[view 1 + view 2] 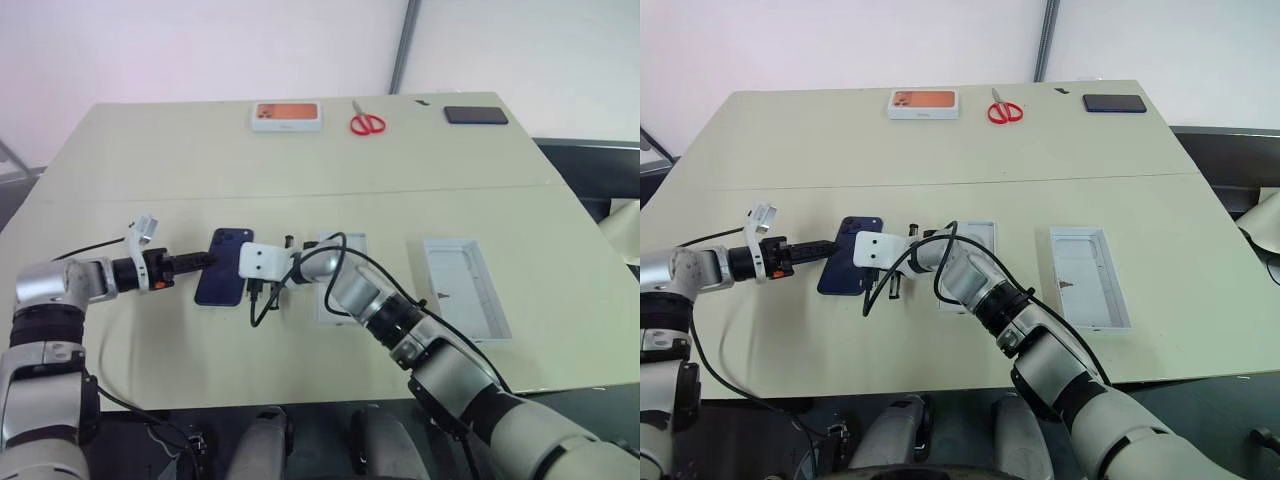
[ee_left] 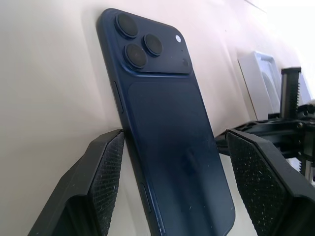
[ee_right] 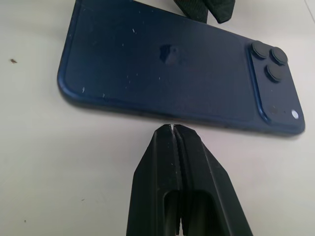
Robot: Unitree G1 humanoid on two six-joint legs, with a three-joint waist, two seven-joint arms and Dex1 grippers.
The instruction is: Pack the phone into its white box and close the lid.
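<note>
The dark blue phone (image 1: pixel 224 265) lies back up on the table, its camera bump at the far end. My left gripper (image 2: pixel 172 147) is open and low over the phone's near half, one finger (image 2: pixel 106 172) against one long edge and the other standing off the opposite edge. From the other side, my right gripper (image 3: pixel 172 129) is shut, its tip on the table just short of the phone's (image 3: pixel 167 73) long edge. The white box (image 1: pixel 980 235) lies right of the phone, partly hidden by my right arm. The lid (image 1: pixel 1088 275) lies open side up further right.
At the table's far edge lie a white box with an orange picture (image 1: pixel 287 116), red scissors (image 1: pixel 367 122) and a small dark flat rectangle (image 1: pixel 476 115). Black cables loop off my right wrist near the phone.
</note>
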